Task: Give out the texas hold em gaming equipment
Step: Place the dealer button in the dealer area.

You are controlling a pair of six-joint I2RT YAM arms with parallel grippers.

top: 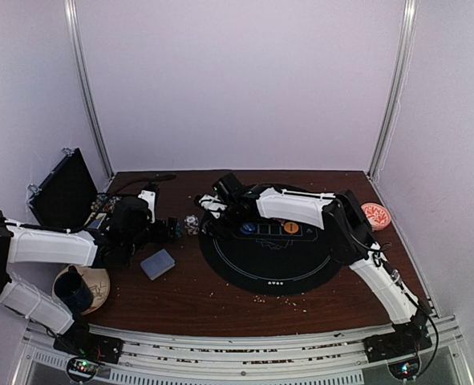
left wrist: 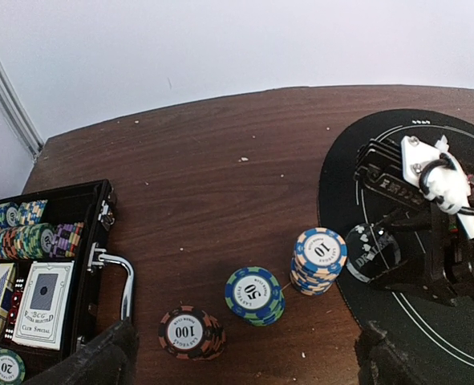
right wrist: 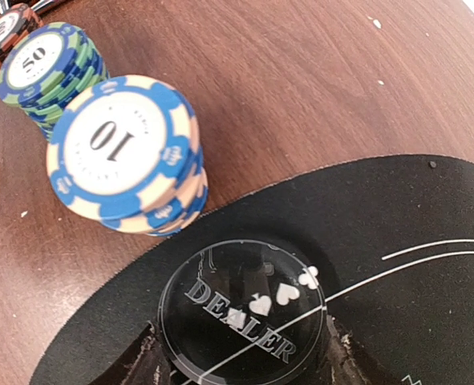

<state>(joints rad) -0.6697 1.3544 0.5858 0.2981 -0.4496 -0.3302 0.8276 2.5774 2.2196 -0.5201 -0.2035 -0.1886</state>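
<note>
Three chip stacks stand on the wood in a diagonal row: a dark "100" stack point(left wrist: 190, 331), a blue-green "50" stack point(left wrist: 254, 295) and a blue-cream "10" stack point(left wrist: 318, 261), the last beside the mat's left edge. My left gripper point(left wrist: 241, 353) is open, its fingers wide apart just short of the stacks and touching none. My right gripper point(right wrist: 241, 353) is shut on a clear "DEALER" button point(right wrist: 241, 317), which lies flat on the black mat's point(right wrist: 413, 321) edge beside the "10" stack point(right wrist: 124, 152). A grey-blue card deck point(top: 157, 264) lies on the wood near the left arm.
An open black case point(left wrist: 40, 265) at the left holds more chips and boxed cards; its metal handle point(left wrist: 116, 281) faces the stacks. A blue disc point(top: 247, 229) and an orange disc point(top: 290, 228) lie on the mat. A red-and-white bowl point(top: 375, 215) sits at the right. A wooden plate with a dark cup point(top: 80, 287) sits at the near left.
</note>
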